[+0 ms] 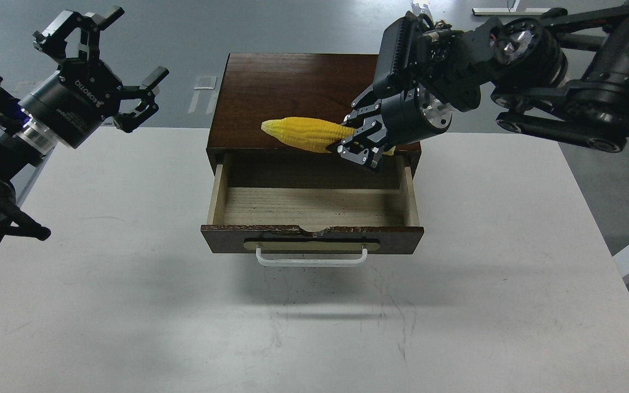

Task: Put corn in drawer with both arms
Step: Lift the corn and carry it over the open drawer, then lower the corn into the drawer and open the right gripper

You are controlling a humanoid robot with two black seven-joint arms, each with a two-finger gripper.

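Note:
A yellow corn cob [306, 134] lies level in the air above the back of the open drawer [312, 208], held at its right end. My right gripper [359, 141] is shut on the corn and reaches in from the upper right, over the dark wooden cabinet [303, 98]. The drawer is pulled out towards me, with a pale wooden floor and a white handle [311, 258]; nothing lies in it. My left gripper [108, 65] is open and empty, raised at the far left, well away from the cabinet.
The cabinet stands at the middle back of the white table [129, 305]. Grey floor lies behind, with a chair base [620, 117] at the right. The right arm's thick links [565, 103] hang over the table's back right corner.

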